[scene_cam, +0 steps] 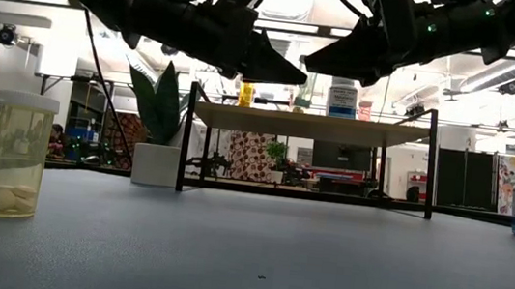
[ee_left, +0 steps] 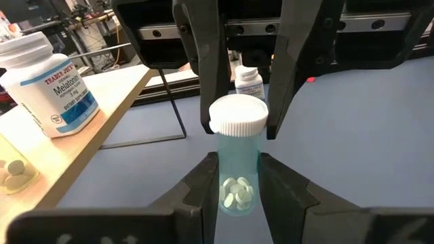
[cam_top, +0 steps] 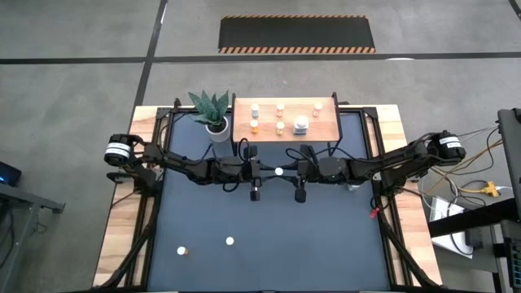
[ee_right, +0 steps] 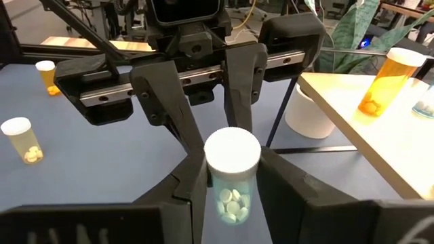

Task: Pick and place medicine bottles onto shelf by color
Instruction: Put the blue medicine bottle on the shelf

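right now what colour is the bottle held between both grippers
Clear pale blue body with a white cap, white pills inside; the pill bottle shows best in the left wrist view.

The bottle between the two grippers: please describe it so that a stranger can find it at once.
Start at the wooden shelf at the table's far edge; just in front of it the left gripper and right gripper meet above the mat. Both grip one bottle. Unlike the orange and white bottles around, it is clear pale blue with a white cap and held off the table.
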`<state>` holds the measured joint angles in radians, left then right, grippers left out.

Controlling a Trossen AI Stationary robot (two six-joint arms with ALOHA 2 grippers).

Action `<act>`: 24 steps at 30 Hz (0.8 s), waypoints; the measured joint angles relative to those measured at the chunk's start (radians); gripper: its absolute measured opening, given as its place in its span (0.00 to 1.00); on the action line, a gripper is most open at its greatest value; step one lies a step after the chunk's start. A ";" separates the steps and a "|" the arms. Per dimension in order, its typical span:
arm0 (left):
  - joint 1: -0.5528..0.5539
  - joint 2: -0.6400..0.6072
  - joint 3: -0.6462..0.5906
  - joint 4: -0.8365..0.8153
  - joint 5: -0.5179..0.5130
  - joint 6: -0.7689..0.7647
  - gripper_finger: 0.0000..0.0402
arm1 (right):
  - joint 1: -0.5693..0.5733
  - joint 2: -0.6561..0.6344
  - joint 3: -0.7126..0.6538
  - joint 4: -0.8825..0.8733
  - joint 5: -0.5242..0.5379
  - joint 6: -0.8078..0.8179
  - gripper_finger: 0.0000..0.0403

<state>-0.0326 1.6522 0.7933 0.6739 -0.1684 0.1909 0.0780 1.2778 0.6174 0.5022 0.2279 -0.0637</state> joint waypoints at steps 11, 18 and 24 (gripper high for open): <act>-0.001 -0.019 -0.012 -0.045 0.004 0.032 0.28 | 0.000 -0.037 0.000 -0.069 0.002 0.036 0.26; -0.001 -0.129 -0.013 -0.208 -0.008 0.059 0.32 | 0.000 -0.241 0.000 -0.362 0.002 0.213 0.26; -0.001 -0.232 -0.014 -0.273 -0.010 0.104 0.32 | -0.005 -0.466 0.000 -0.598 0.073 0.440 0.26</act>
<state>-0.0338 1.4197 0.7792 0.4006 -0.1780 0.2946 0.0727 0.8113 0.6174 -0.0961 0.3009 0.3764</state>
